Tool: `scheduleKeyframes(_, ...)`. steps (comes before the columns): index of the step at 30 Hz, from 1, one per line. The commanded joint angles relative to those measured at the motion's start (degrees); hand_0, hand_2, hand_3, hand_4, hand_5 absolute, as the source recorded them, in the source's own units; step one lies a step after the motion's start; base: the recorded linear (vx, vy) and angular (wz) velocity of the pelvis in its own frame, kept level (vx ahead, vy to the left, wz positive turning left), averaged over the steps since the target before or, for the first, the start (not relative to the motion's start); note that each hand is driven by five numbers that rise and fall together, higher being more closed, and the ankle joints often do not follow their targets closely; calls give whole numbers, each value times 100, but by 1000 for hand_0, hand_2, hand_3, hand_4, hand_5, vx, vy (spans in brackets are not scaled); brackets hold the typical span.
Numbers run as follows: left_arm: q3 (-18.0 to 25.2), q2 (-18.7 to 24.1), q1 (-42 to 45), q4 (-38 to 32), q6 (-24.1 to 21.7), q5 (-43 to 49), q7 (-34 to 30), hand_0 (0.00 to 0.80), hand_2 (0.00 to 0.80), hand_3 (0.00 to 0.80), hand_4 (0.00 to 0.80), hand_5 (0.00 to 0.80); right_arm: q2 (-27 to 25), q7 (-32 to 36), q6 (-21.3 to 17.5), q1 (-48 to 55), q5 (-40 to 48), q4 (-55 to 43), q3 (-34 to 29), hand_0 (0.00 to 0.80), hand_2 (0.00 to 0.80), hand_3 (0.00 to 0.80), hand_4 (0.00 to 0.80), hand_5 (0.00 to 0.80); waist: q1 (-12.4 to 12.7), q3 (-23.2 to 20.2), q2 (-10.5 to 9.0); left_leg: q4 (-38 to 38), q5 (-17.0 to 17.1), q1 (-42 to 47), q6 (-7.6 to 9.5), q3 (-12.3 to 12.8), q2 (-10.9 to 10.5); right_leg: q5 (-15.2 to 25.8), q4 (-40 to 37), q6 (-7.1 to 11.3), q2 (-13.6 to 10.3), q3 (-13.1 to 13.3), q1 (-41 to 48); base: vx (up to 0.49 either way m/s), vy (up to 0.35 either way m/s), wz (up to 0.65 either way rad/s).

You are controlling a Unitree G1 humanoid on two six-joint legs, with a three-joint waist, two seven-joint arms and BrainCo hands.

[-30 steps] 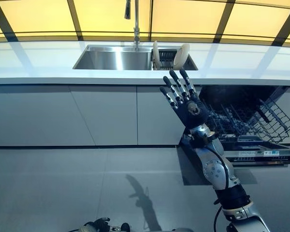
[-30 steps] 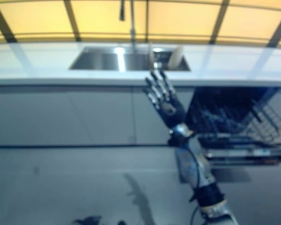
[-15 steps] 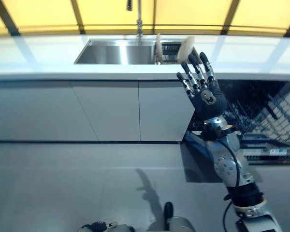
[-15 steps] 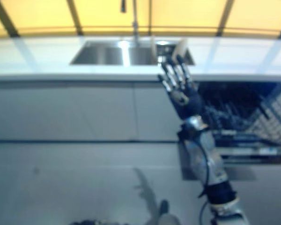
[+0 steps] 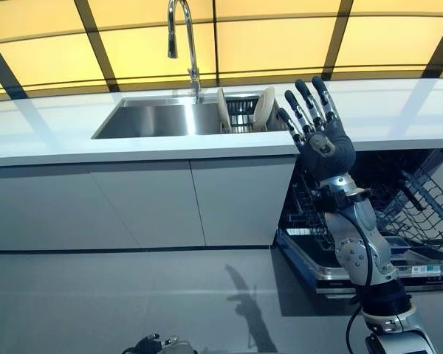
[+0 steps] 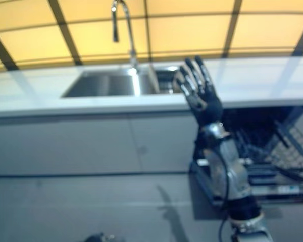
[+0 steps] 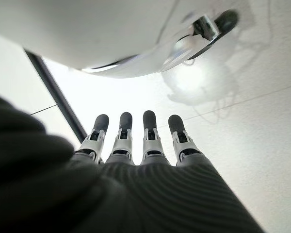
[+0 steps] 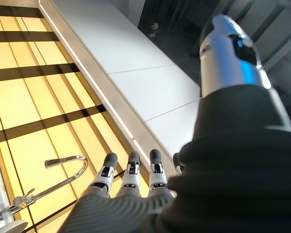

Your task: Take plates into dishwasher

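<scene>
the task looks barely begun. two plates (image 5: 264, 108) stand on edge in a rack (image 5: 244, 112) in the right end of the sink (image 5: 162, 118), right of the tap (image 5: 179, 33), and neither has been lifted. the right robot hand (image 5: 319, 133) is raised in front of the counter (image 5: 44, 144), its fingers straight and spread, holding nothing; it hangs just beside the plates as seen from the head, though not touching them (how near in depth cannot be told). the left robot hand (image 7: 136, 141) shows in its wrist view with fingers straight and empty, low and idle. the dishwasher (image 5: 369, 214) below the counter stands open, its lower basket (image 5: 421, 203) pulled out, and no plates can be made out in it. what is left is nearly everything: reach over the counter edge, grip a plate, carry it down and slot it in the basket, then the same for the second.
</scene>
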Motion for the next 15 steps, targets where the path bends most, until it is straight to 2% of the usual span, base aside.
scheduleKeyframes(1, -251, 28, -229, -49, -68, -31, 129, 0, 0, 0, 0, 0, -137, -203, -243, -647, -151, -176, -79, 0, 0, 0, 0, 0, 269, 260, 28, -1981, 604, 356, 211, -196, -61, 4, 173, 558, -108, 537, 163, 506, 120, 6)
scheduleKeyframes(2, -252, 4, -151, -16, -98, -29, 181, 0, 0, 0, 0, 0, -153, -246, -299, -673, -151, -146, -31, 0, 0, 0, 0, 0, 404, 259, 51, -2668, 1005, 291, 151, -402, -36, -88, 103, 585, -30, 695, 403, 508, 114, -2)
scheduleKeyframes(3, -239, -2, -61, 10, -145, -23, 216, 0, 0, 0, 0, 0, -167, -223, -356, -689, -142, -87, -5, 0, 0, 0, 0, 0, 481, 248, 48, -2837, 1148, 91, 122, -452, -8, -177, 83, 593, 12, 816, 595, 557, 144, -22)
scheduleKeyframes(4, -217, 2, 31, 47, -205, -28, 234, 0, 0, 0, 0, 0, -187, -154, -411, -680, -120, -15, 12, 0, 0, 0, 0, 0, 517, 228, 43, -2837, 1202, -93, 111, -365, 27, -273, 70, 602, 35, 914, 764, 442, 150, -35)
scheduleKeyframes(7, -149, 5, 143, 201, -420, -193, 289, 0, 0, 0, 0, 0, -267, -1, -484, -702, -9, 144, 13, 0, 0, 0, 0, 0, 549, 160, 40, -2707, 1330, -213, 152, -34, 144, -569, 93, 701, -89, 960, 1120, 402, 229, -42)
scheduleKeyframes(8, -133, 4, 132, 256, -461, -211, 297, 0, 0, 0, 0, 0, -275, 39, -489, -697, 6, 169, -7, 0, 0, 0, 0, 0, 558, 130, 24, -2672, 1313, -186, 190, 3, 149, -600, 89, 745, -170, 929, 1186, 460, 331, -40)
scheduleKeyframes(10, -137, 11, 54, 355, -429, -250, 306, 0, 0, 0, 0, 0, -258, 138, -452, -588, 86, 129, -108, 0, 0, 0, 0, 0, 569, 18, -35, -2534, 1078, -55, 345, 0, 44, -580, 140, 954, -459, 754, 1271, 406, 324, -60)
scheduleKeyframes(13, -209, 49, -21, 349, -365, -274, 272, 0, 0, 0, 0, 0, -221, 155, -437, -423, 30, 21, -198, 0, 0, 0, 0, 0, 580, -48, -94, -2355, 878, -40, 484, -14, -118, -402, 308, 1084, -705, 665, 1279, 264, 264, -22)
scheduleKeyframes(14, -313, 69, -125, 317, -294, -233, 247, 0, 0, 0, 0, 0, -156, 106, -461, -279, -68, -89, -292, 0, 0, 0, 0, 0, 588, -107, -181, -2285, 742, -7, 651, 4, -347, 186, 692, 1128, -1007, 583, 1183, 302, 364, 8)
scheduleKeyframes(15, -376, 69, -181, 312, -249, -208, 251, 0, 0, 0, 0, 0, -122, 64, -466, -222, -123, -145, -341, 0, 0, 0, 0, 0, 572, -137, -197, -2297, 702, 43, 724, -4, -444, 525, 1007, 1140, -1132, 572, 1025, 380, 462, 11)
